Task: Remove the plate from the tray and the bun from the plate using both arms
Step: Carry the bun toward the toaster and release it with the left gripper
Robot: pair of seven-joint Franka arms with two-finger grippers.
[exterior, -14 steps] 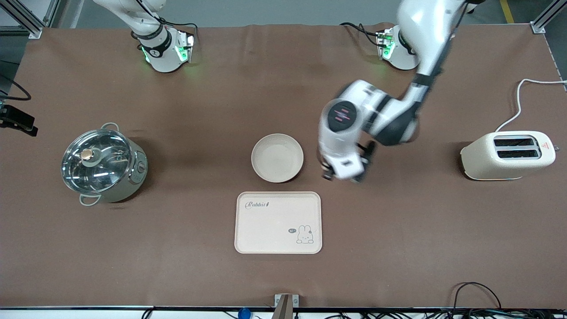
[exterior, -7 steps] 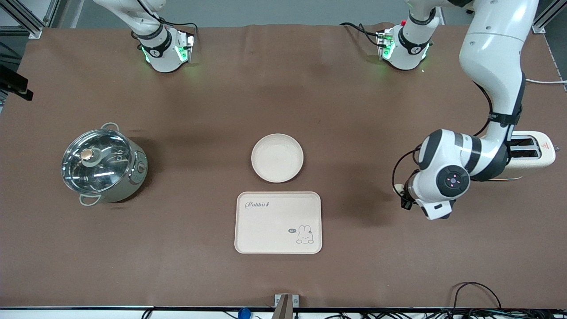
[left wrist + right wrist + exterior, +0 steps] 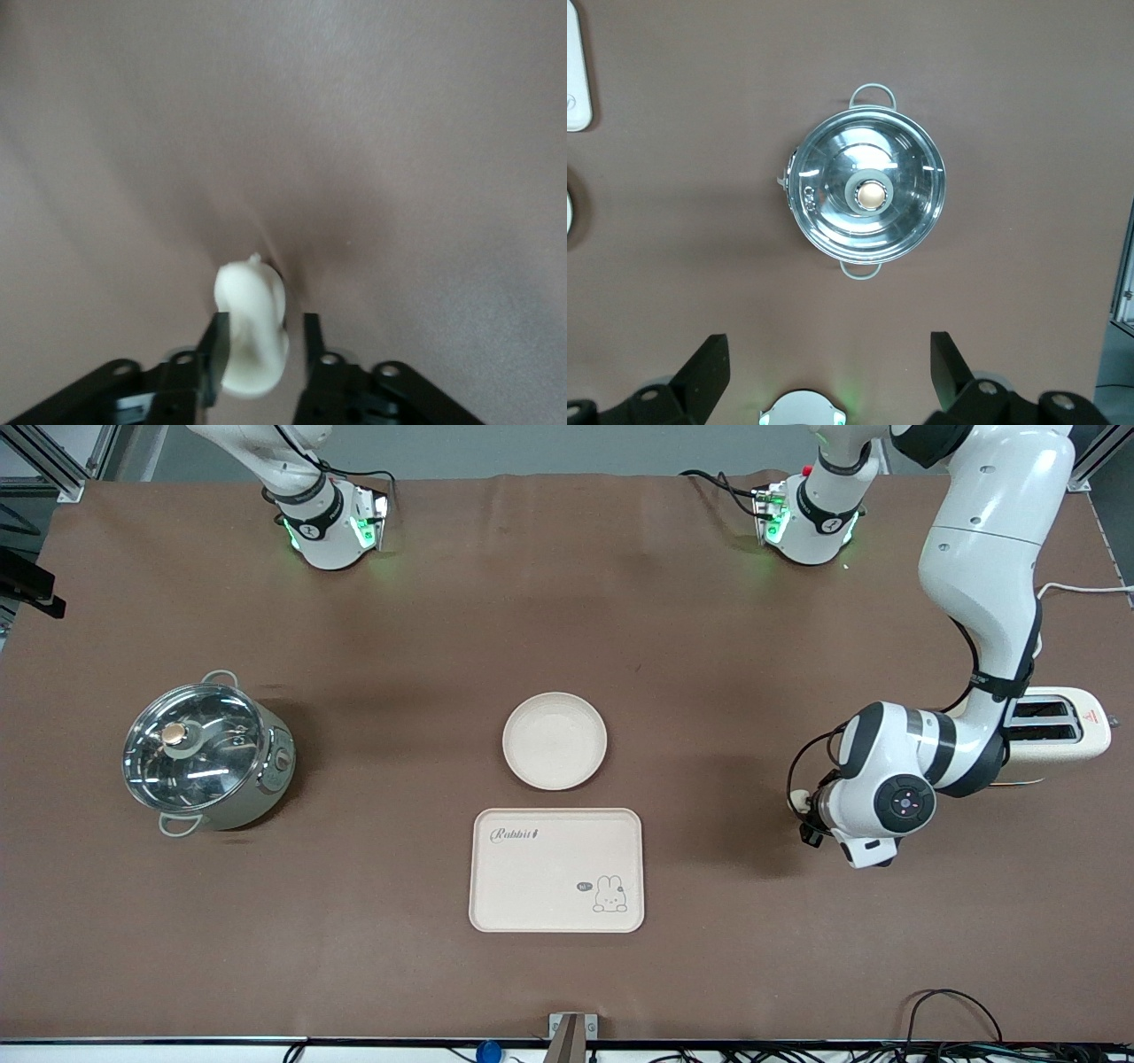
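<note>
The round cream plate [image 3: 555, 740] lies on the table mat, just farther from the front camera than the rabbit tray [image 3: 556, 870]. The small pale bun [image 3: 796, 801] rests on the mat toward the left arm's end, nearer to the front camera than the toaster [image 3: 1054, 731]. In the left wrist view the bun [image 3: 252, 328] stands between the fingers of my left gripper [image 3: 263, 323]. One finger touches it and a narrow gap shows at the other. In the front view my left gripper [image 3: 804, 821] is low at the bun. My right gripper [image 3: 828, 372] is open and empty, high over the table.
A steel pot with a glass lid [image 3: 205, 755] stands toward the right arm's end; it also shows in the right wrist view [image 3: 868, 193]. The toaster's white cord [image 3: 1036, 633] runs off the table's edge. Bare brown mat [image 3: 753, 921] lies between tray and bun.
My left arm has swung from beside the plate to the bun near the toaster, then settled slightly. Plate, tray and pot have not moved. The right arm waits.
</note>
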